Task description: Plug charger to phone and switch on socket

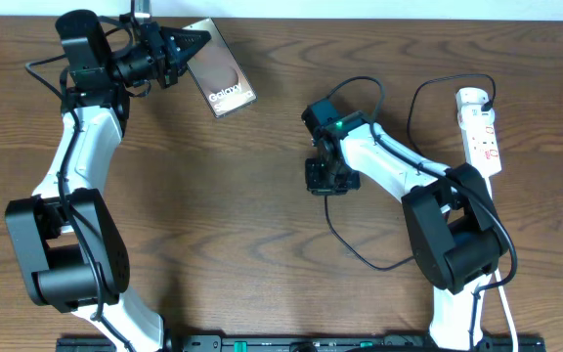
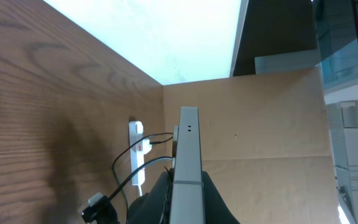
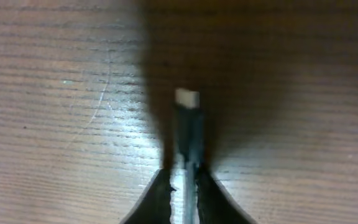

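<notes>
Nearest the robot's base, just right of the centre of the table [image 1: 242,215], the right gripper [image 1: 327,179] points down at the wood. Its jaws are clenched on the charger [image 3: 188,127], whose small connector tip [image 3: 187,98] sticks out past the fingers. The thin black cable loops away toward 5 o'clock. Farther out, near 3 o'clock, the white socket [image 1: 480,132] lies flat by the table's right edge. Farthest off, toward 11 o'clock, the left gripper [image 1: 192,49] grasps the phone [image 1: 225,83] at one end, its lettered face turned up to the overhead camera.
</notes>
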Robot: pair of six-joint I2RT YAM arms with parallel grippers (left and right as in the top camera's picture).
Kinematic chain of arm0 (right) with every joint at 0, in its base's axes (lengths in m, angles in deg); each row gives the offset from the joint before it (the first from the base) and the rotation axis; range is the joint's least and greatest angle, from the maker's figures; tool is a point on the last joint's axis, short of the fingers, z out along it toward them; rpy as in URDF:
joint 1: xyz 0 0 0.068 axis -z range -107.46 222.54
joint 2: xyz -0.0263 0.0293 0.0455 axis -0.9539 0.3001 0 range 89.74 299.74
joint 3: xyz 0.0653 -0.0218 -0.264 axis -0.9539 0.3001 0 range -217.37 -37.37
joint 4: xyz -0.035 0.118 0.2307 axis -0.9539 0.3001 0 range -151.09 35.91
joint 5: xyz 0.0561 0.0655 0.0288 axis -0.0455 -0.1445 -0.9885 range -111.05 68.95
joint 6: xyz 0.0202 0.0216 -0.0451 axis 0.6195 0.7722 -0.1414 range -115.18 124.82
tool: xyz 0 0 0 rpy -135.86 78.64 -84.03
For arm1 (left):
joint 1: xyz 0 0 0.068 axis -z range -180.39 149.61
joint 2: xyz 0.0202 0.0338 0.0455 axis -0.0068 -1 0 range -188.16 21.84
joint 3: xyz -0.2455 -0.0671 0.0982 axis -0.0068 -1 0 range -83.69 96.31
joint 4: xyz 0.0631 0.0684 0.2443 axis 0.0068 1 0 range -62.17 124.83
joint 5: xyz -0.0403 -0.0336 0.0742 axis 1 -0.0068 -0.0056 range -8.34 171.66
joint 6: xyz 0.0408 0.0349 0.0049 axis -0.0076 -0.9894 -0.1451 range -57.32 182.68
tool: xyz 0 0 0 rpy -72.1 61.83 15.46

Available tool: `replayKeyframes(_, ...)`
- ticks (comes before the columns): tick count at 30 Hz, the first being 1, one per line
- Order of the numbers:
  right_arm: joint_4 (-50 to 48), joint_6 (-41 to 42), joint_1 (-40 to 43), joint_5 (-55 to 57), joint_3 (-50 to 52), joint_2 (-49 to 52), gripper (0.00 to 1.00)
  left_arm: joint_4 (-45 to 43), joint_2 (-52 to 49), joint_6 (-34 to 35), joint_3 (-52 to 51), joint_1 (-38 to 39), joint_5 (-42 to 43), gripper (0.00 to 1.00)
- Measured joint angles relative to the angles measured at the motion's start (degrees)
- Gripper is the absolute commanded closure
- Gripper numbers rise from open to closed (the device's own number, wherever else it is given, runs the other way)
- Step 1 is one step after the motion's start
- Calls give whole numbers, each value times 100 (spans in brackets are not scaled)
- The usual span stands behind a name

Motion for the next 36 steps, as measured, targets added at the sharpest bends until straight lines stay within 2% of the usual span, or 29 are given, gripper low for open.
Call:
replayKeyframes(5,-330,11,94,-129,4,7,99,2,0,0,0,0,20,93)
replayKeyframes(8,-787,-420,195,-509,22,24,99,0,0,0,0,0,57,93)
replayKeyframes(14,-1318,-1692,686,-2468,31,37,99,-2,0,63,0,0,227,93)
replayKeyframes(20,-1110,-2826,1388,-4857,48,-164,99,-7,0,157,0,0,501,93)
replayKeyframes(24,-920,-3274,1532,-5781,48,-297,99,-7,0,173,0,0,623,93)
replayKeyframes(36,-837,-3613,1488,-7044,48,-304,99,-7,0,168,0,13,636,93)
